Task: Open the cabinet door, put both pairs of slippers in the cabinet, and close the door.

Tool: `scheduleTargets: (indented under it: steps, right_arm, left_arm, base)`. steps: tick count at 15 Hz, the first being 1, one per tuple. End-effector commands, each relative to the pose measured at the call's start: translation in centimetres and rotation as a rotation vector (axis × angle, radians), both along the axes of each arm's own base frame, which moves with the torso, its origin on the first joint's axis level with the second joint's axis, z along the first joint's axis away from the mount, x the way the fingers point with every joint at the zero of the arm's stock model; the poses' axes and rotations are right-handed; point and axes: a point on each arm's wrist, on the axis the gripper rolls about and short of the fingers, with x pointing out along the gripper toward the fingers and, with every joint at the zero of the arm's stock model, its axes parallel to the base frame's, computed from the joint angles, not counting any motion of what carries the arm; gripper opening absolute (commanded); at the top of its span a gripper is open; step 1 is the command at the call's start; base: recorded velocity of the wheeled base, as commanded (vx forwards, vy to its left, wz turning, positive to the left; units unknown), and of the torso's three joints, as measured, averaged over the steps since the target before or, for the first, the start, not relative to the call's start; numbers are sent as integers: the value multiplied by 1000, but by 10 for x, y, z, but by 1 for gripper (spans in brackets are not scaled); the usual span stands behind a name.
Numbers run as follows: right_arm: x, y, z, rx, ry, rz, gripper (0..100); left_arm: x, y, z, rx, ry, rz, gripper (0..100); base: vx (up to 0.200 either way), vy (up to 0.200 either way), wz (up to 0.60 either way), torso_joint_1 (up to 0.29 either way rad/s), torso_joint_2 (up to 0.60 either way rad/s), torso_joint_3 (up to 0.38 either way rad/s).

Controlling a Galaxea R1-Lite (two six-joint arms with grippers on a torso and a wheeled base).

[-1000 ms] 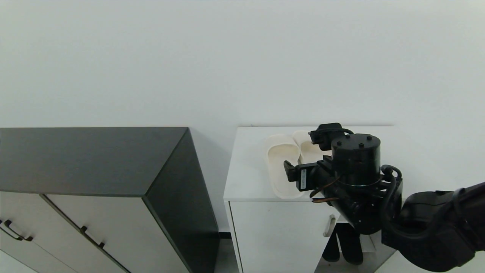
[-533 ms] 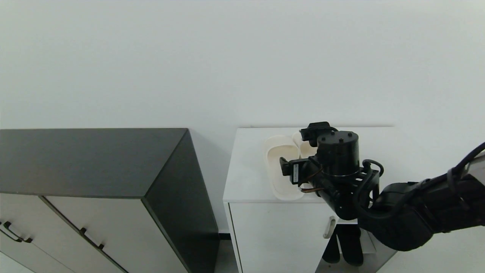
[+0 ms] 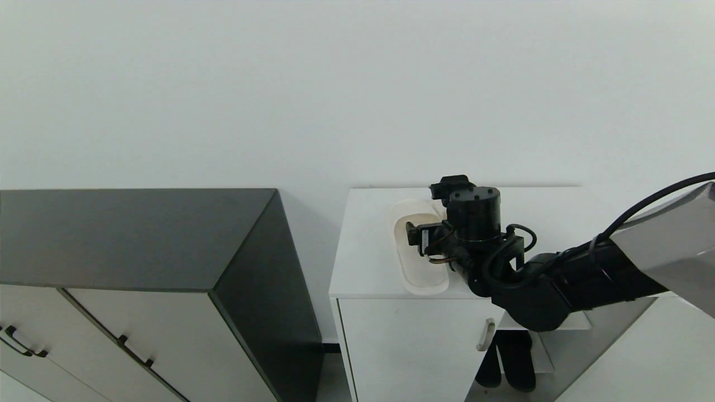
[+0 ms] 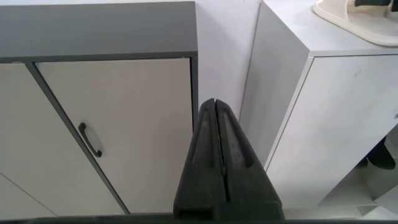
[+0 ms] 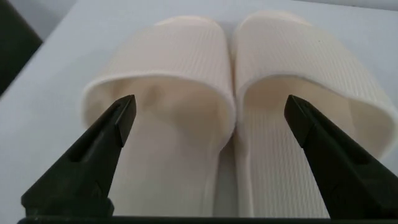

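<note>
Plain white wall, white cabinet (image 3: pixel 363 257) open below, with a dark pair (image 3: pixel 505 357) seemingly already inside. Cream slippers (image 5: pixel 231 74) wait on top, right pincer (image 5: pixel 209 106) spread around them, ungrasped; left pincer (image 4: pixel 216 143) pressed together.

The right pincer (image 5: pixel 210 104) is spread wide; the left pincer (image 4: pixel 216 107) is closed.

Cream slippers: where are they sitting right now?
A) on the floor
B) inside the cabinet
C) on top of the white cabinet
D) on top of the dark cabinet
C: the slippers lie side by side on top of the white cabinet, with the open right gripper facing them.
</note>
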Motion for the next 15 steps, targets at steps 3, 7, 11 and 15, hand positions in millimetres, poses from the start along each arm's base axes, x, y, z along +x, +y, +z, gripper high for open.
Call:
scheduleTargets:
  steps: [3,7,11,15]
  right_arm:
    - [13,3,-7,-8,0,-10,0]
    - [15,3,-7,-27,-6,-10,0]
    - [-2,-2,15,-7,-37,4,0]
    - [-52,-12,43,11,-52,76,0]
  left_arm:
    - [0,0,0,0,1,1,0]
    - [0,0,0,2,1,1,0]
    - [0,0,0,0,1,1,0]
    - [0,0,0,0,1,1,0]
  base:
    - [0,0,0,0,0,0]
    - [0,0,0,0,0,0]
    - [0,0,0,0,0,0]
    - [0,0,0,0,0,0]
